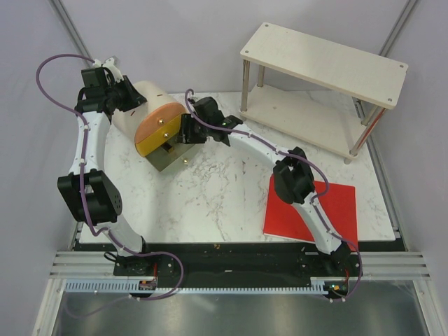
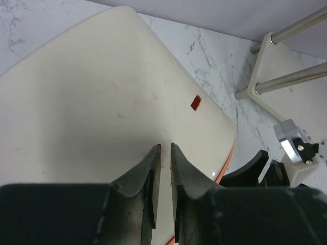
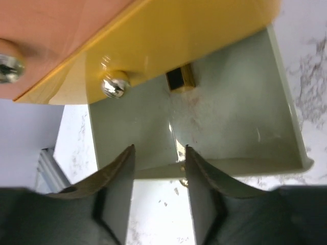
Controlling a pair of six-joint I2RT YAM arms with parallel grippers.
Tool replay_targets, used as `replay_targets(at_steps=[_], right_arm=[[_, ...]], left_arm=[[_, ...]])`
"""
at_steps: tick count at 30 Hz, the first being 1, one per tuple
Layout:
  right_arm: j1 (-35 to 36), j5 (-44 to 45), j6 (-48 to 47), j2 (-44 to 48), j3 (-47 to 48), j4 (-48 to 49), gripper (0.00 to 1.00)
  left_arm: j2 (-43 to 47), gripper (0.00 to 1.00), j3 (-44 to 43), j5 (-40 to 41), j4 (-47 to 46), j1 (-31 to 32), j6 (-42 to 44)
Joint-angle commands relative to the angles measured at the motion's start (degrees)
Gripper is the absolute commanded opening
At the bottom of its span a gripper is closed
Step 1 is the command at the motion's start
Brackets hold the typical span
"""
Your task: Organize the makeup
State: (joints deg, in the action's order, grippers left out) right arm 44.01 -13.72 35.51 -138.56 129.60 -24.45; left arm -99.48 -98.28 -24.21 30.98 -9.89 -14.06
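The round yellow case point(image 1: 157, 115) stands at the back left of the worktop point(image 1: 217, 189), and a grey drawer point(image 1: 166, 157) comes out from under it. One piece of makeup, a gold-and-black lipstick point(image 3: 180, 79), lies in this drawer, half under the yellow edge. The right hand point(image 3: 159, 153) is spread over the drawer, with nothing between its fingers. The left hand point(image 2: 164, 150) is over the cream top of the case, its fingers almost pressed together and holding nothing. A red sheet point(image 1: 336, 210) lies at the right.
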Motion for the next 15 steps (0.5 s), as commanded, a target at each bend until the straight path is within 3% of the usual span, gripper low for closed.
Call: replay_targets(at_steps=[1, 2, 3, 4, 5, 6, 15], right_arm=[[-3.13, -10.49, 11.72, 6.98, -9.16, 8.87, 0.39], [-4.44, -12.80, 14.74, 8.29, -15.89, 15.76, 0.29], [-5.15, -15.18, 18.68, 9.00, -19.52, 19.92, 0.12], [-5.68, -16.68, 22.20, 9.79, -23.13, 23.97, 0.08], [-6.38, -18.26, 28.07, 11.11, -29.34, 32.27, 0.06], [-6.65, -18.54, 29.43, 11.56, -31.41, 34.44, 0.03], [-7.01, -21.70, 36.91, 11.04, -38.72, 43.77, 0.03]], left_arm=[[-3.09, 0.22, 2.30, 0.74, 9.97, 0.40, 1.67], [-3.17, 0.22, 2.22, 0.74, 9.97, 0.31, 1.67], [-3.26, 0.22, 2.22, 0.65, 9.97, 0.40, 1.67], [-3.18, 0.22, 2.13, 0.65, 9.97, 0.31, 1.67], [-3.26, 0.22, 2.04, 0.74, 9.97, 0.31, 1.67], [-3.26, 0.22, 2.13, 0.74, 9.97, 0.31, 1.67], [-3.61, 0.22, 2.13, 1.09, 9.97, 0.31, 1.94]])
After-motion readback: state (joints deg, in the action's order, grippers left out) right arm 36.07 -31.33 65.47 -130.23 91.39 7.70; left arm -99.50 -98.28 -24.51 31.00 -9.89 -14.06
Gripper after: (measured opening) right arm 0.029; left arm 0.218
